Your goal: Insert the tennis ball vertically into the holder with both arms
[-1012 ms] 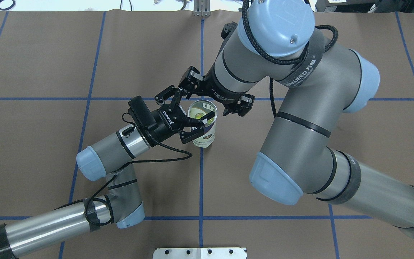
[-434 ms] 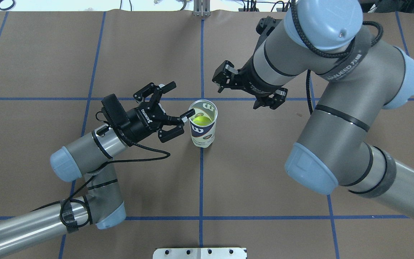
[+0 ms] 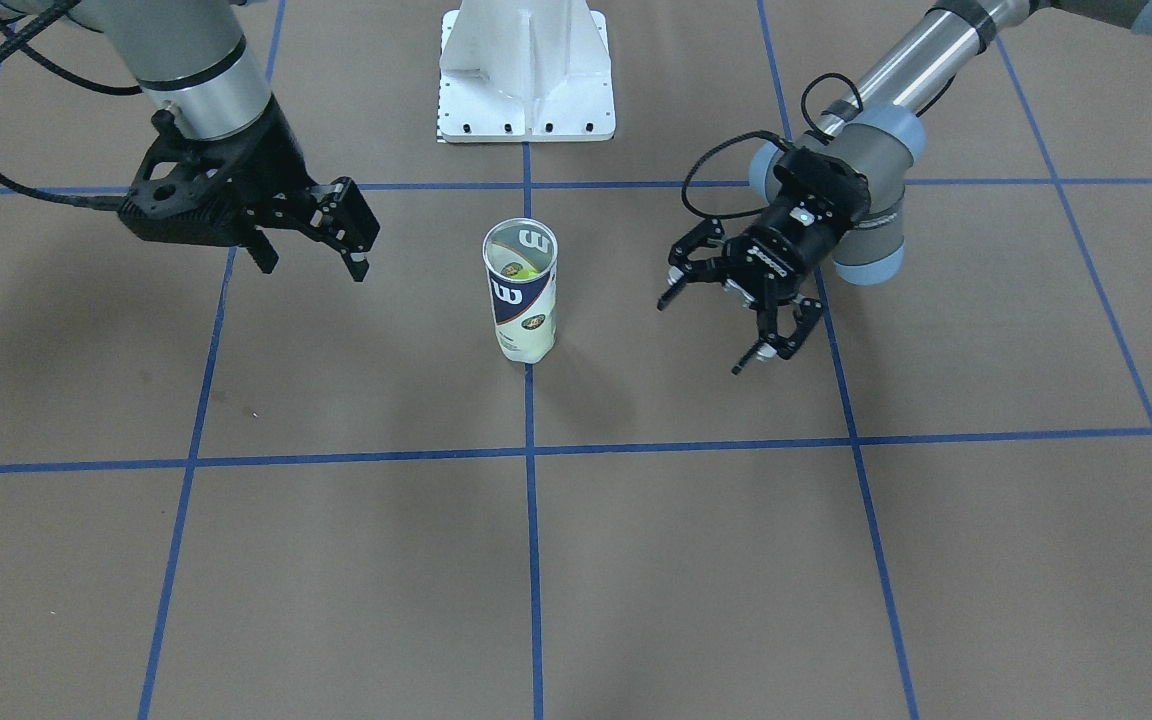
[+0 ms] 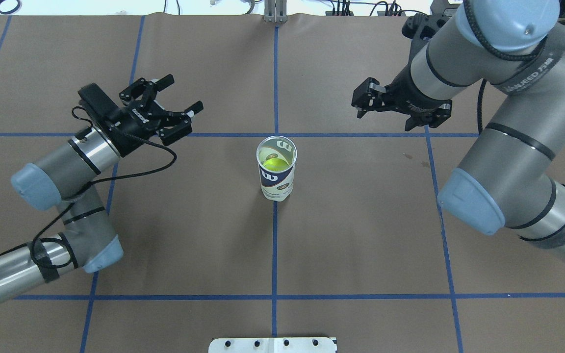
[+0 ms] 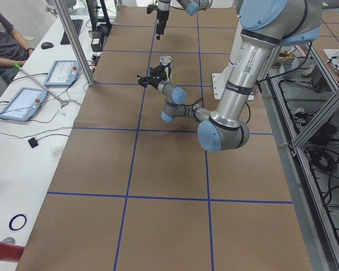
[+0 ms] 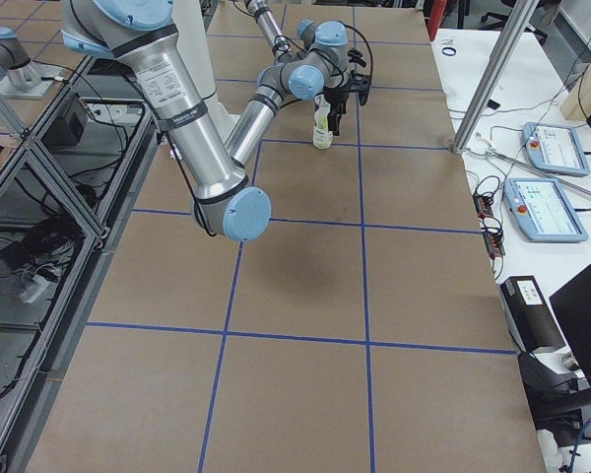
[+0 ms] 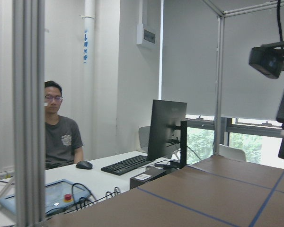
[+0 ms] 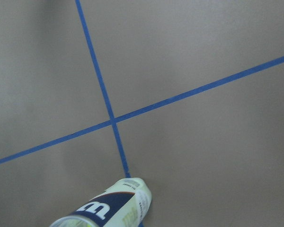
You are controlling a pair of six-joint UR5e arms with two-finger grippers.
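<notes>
The holder, a clear tube with a navy and white "W" label, stands upright at the table's middle on a blue line. A yellow-green tennis ball lies inside it, seen through the open top. The holder also shows in the front view and at the bottom of the right wrist view. My left gripper is open and empty, well to the holder's left. It also shows in the front view. My right gripper is open and empty, raised and well to the holder's right.
The white pedestal base stands on the robot's side of the holder. Brown table paper with blue tape lines surrounds the holder. An operator sits at a desk beyond the table's far edge.
My left gripper drew back to the left. My right gripper left its place over the holder's mouth and moved away to the right. The ball now lies inside.
</notes>
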